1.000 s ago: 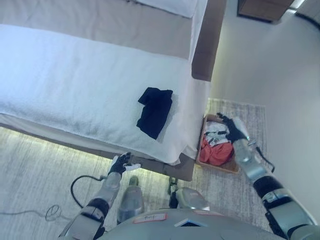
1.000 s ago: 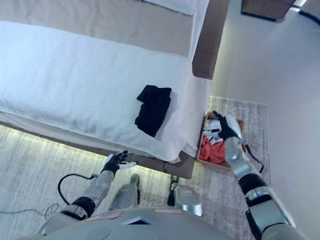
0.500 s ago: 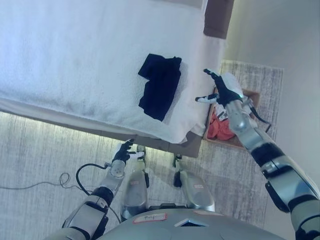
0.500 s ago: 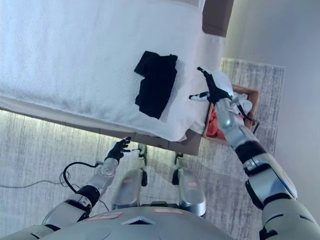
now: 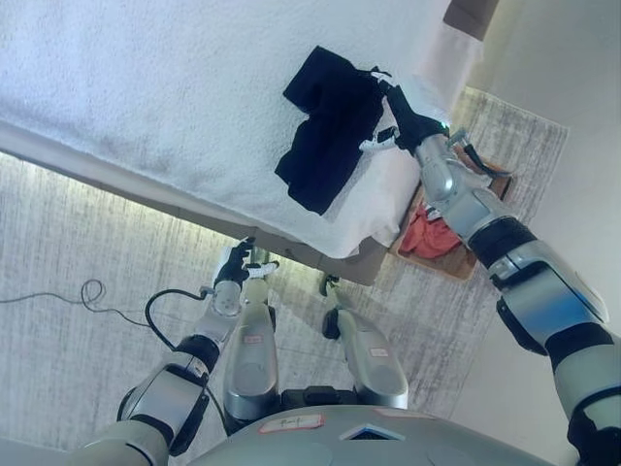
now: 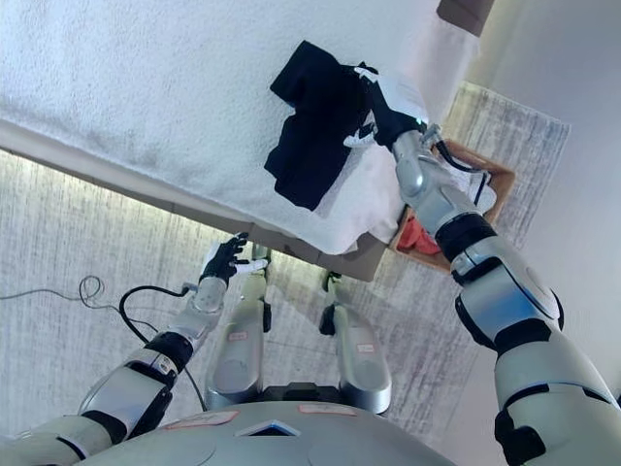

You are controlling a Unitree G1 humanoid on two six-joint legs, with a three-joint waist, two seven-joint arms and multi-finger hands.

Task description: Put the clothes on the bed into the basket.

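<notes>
Left eye view: a black garment [image 5: 330, 139] lies on the white bed [image 5: 146, 87] near its corner. The right robot hand [image 5: 400, 118] reaches its right edge with fingers spread, gripping nothing. The basket [image 5: 456, 254] sits on the rug beside the bed, red cloth [image 5: 427, 236] inside.

Right eye view: the left robot hand [image 6: 225, 258] hangs low by the bed's edge, fingers loosely open and empty.
</notes>
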